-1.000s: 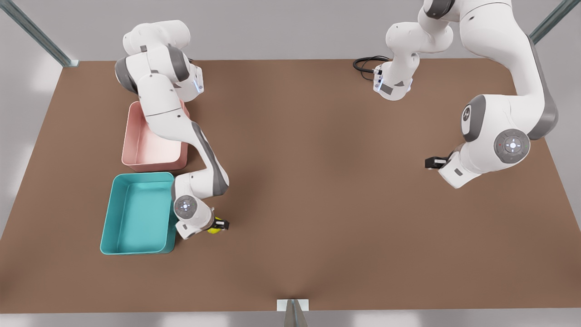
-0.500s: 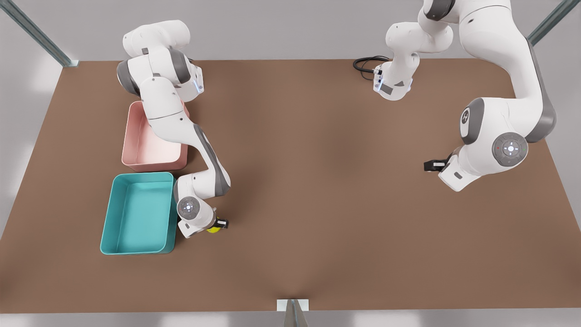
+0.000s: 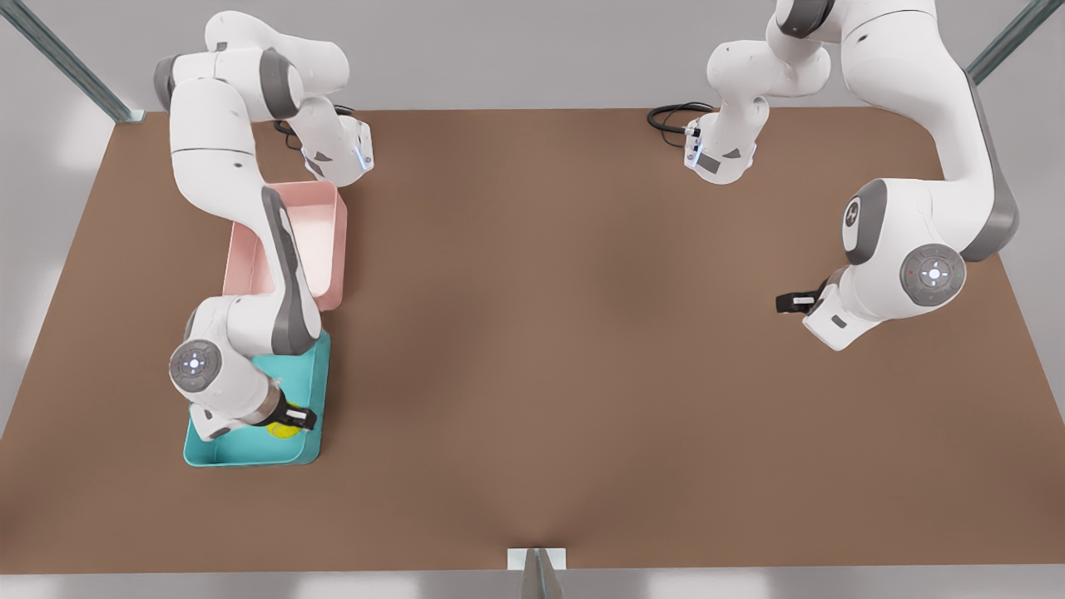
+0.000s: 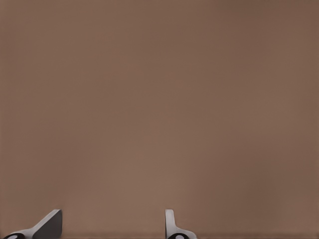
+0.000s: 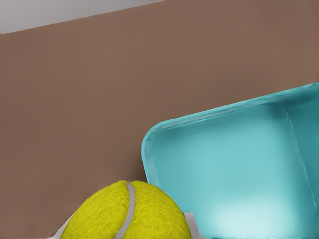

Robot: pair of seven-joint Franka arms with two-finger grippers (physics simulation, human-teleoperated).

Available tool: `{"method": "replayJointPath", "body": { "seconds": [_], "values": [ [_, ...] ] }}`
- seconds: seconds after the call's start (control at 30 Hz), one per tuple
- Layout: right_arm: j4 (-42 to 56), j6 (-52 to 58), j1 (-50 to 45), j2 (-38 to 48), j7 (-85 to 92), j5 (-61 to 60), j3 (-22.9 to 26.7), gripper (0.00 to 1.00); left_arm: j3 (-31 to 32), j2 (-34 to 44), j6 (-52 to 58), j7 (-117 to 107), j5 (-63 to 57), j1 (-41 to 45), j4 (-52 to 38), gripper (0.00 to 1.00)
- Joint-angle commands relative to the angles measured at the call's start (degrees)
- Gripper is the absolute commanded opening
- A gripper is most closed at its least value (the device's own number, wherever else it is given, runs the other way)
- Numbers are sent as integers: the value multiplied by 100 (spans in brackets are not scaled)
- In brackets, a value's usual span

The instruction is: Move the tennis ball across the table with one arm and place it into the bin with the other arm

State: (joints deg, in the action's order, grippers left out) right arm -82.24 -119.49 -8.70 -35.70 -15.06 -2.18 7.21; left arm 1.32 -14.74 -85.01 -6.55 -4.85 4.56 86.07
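Carried in from the bare table beside the tray half a second ago, the tennis ball (image 3: 284, 429) now hangs over the near end of the teal bin (image 3: 250, 453), clamped between the black fingers of the right gripper (image 3: 293, 419). That swing puts the ball above its target, so the transport looks finished and only the release appears to remain. Being round, the ball has no long axis; in the right wrist view its pale seam (image 5: 129, 211) runs roughly upright across the visible face, with the bin's open floor (image 5: 239, 184) just beyond it. A pale pink tray (image 3: 320, 241) sits just behind the bin, partly covered by the arm. Across the table (image 3: 566, 349), at the front view's right, the left gripper (image 3: 790, 301) waits over bare brown surface, fingers (image 4: 50, 225) parted and empty.
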Motion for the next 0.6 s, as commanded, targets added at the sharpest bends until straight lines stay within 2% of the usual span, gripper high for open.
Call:
{"method": "replayJointPath", "body": {
  "seconds": [0.0,0.07,0.1,0.13,0.2,0.27,0.33,0.37,0.4,0.47,0.5,0.57],
  "values": [
    [-29,752,298,-59,2130,200,34,76,0,6,55,-118,2,1,-3,100],
    [-99,760,483,-68,2245,192,26,76,9,6,55,-118,2,1,-3,100],
    [-108,760,500,-95,2236,192,26,82,0,6,55,-118,2,1,-3,100],
    [-108,760,571,-104,2175,165,26,100,0,6,81,-118,2,1,-3,100],
    [-47,1024,527,-148,2078,86,-27,100,0,15,134,-127,-7,1,-11,100],
    [278,1471,386,-130,1165,-301,-62,100,0,15,160,-127,2,1,-11,100],
    [1376,3413,210,-7,715,-204,8,100,0,24,160,-127,2,1,-11,100],
    [1685,4021,193,274,733,-169,-1,100,9,24,160,-119,-7,1,-11,100],
    [1580,4082,237,766,715,-2,-80,100,9,24,160,-127,-7,1,-11,100],
    [499,4083,685,2207,698,121,-625,100,9,24,160,-118,-16,1,-11,100],
    [209,4056,703,2550,724,113,-625,100,9,24,160,-118,-16,1,-11,100],
    [103,4048,694,2709,698,113,-625,100,0,24,169,-118,-16,1,-11,100]
  ]
}}
